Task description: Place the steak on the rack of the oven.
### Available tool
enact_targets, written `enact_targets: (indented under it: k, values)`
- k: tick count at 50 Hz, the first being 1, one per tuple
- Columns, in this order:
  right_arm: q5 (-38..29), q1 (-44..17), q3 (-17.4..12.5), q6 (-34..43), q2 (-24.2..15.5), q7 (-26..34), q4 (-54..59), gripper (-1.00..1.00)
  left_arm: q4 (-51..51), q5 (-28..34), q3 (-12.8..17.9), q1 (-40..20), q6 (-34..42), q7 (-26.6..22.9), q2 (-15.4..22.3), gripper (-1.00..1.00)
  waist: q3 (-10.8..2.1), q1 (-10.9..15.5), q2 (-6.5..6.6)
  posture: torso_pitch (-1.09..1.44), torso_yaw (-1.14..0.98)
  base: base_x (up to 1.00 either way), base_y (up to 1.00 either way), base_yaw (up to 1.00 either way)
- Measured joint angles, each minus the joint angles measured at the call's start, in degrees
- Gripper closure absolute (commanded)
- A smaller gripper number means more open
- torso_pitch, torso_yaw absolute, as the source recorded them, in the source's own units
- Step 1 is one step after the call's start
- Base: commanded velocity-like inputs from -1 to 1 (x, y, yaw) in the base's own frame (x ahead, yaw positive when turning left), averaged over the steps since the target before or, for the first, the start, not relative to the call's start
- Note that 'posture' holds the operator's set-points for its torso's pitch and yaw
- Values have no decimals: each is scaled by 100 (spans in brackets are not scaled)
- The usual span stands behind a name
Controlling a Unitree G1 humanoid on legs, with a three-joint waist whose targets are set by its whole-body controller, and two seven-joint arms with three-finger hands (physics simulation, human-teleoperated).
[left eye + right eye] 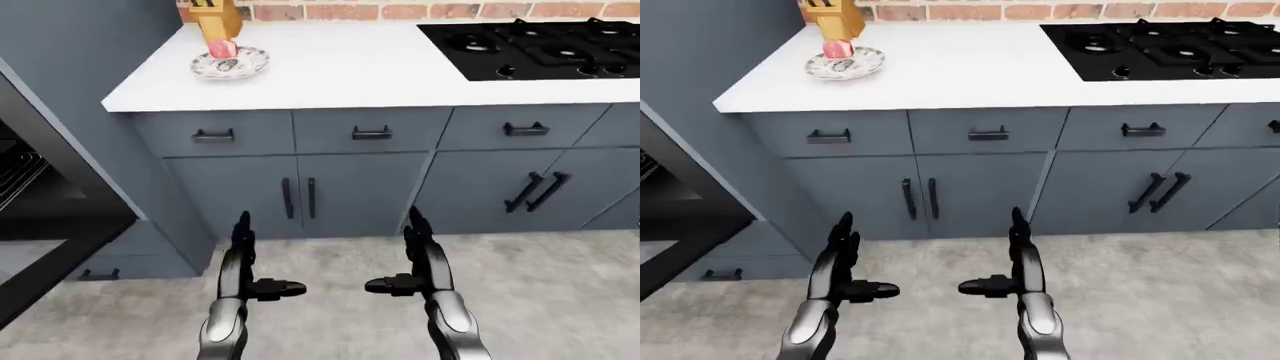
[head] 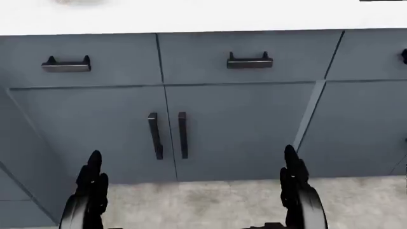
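Observation:
A pink steak (image 1: 222, 49) lies on a patterned plate (image 1: 232, 64) at the upper left of the white counter (image 1: 330, 71) in the left-eye view. The oven (image 1: 40, 225) stands open at the left edge, with its wire rack (image 1: 18, 176) partly showing and its dark door (image 1: 50, 262) hanging down. Low in the view, well below the counter, my left hand (image 1: 250, 262) and right hand (image 1: 408, 259) are both open with fingers pointing up and thumbs turned inward. Neither holds anything.
A wooden knife block (image 1: 218, 16) stands right behind the plate against the brick wall. A black gas hob (image 1: 540, 45) fills the counter's upper right. Grey drawers and cupboard doors (image 1: 300, 195) with black handles face me. Grey floor (image 1: 540, 292) lies under the hands.

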Motion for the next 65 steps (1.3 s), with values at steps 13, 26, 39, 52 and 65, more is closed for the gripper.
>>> enact_targets:
  k: [13,26,39,52,65]
  values:
    - [11,31,-13,-64,-6,-13,-343,-100,-208,-14,-5,-8,-147,-42,6,-100,-314,41,-28,0,0,0,0,0]
    - [102,-778,-183,35,-111,-161,169,-100,653,3,65,-868,-303,53,71,-100,-418,49,-33,0,0,0,0,0]
    - [225,-1748,-333,765,-352,-345,282,-100,715,-339,227,-1988,573,343,278,-100,-417,40,-19,0,0,0,0,0]
    - [527,-2917,-648,2614,-920,-420,-706,-100,643,-789,516,-3505,1722,706,656,-100,-376,53,-73,0,0,0,0,0]
    - [890,-4083,-1040,4021,-1579,-588,-1644,-100,-208,-1127,633,-4633,3141,886,1132,-100,-325,59,-59,0,0,0,0,0]
